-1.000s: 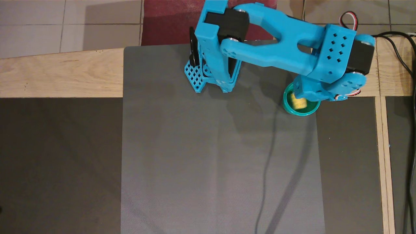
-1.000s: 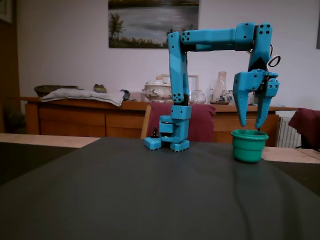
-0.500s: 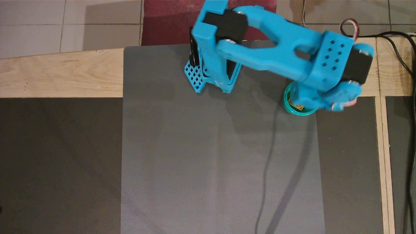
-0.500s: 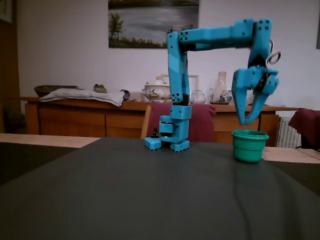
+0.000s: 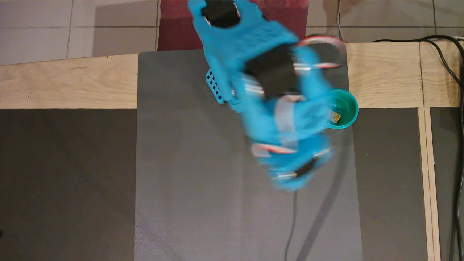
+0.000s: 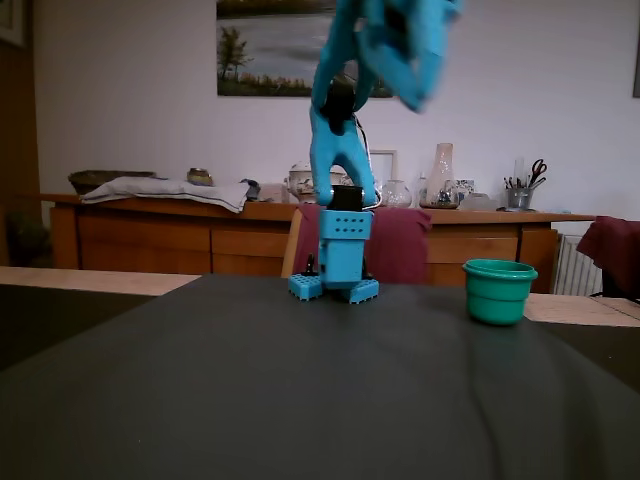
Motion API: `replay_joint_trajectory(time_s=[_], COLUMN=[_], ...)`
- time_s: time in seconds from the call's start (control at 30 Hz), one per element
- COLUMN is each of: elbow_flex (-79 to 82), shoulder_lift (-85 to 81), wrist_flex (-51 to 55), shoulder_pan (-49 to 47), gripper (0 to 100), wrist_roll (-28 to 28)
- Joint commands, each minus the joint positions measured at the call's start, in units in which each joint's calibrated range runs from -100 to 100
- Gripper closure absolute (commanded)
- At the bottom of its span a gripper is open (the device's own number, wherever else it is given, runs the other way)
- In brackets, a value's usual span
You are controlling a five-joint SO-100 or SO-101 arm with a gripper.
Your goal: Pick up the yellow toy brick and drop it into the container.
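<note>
A: Teal container (image 5: 348, 115) stands at the right edge of the grey mat (image 5: 188, 188), in the same spot as half a second ago. Yellow toy brick (image 5: 334, 117) lies inside it, on the bottom; the fixed view shows only the container's wall (image 6: 498, 298), the brick hidden.

B: Arm?

A: Changed a lot. Half a second ago it reached out over the container with the gripper hanging just above the rim. Now it has swung off to the left and is raised high over the mat, heavily motion-blurred in both views. Overhead, the blurred blue mass covers the container's left rim.

B: Gripper state?

A: Gripper (image 5: 293, 174) is a smear overhead; cannot tell whether the jaws stand apart or together. In the fixed view, blurred blue parts reach the top edge of the picture, high above the bench (image 6: 250, 400).

B: Surroundings?

A: Black cables (image 5: 447, 61) run down the right side overhead, well clear of the container. Wooden sideboard (image 6: 150, 235) with a tureen (image 6: 300, 182) and jars stands behind; a dark-red chair back (image 6: 395, 245) shows behind the base.
</note>
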Motion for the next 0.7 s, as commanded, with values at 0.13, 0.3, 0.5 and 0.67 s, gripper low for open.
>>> replay_joint_trajectory(time_s=[0.13, 0.3, 0.5, 0.67], elbow_flex=[4.5, 19.1, 41.5, 58.0], shoulder_lift=[-11.8, -19.6, -28.8, -33.7], wrist_flex=[-2.0, -5.8, -20.6, -30.4], shoulder_pan=[16.7, 16.8, 16.6, 16.4], gripper=[100, 100, 100, 100], wrist_roll=[-4.5, -4.1, -3.9, -2.1])
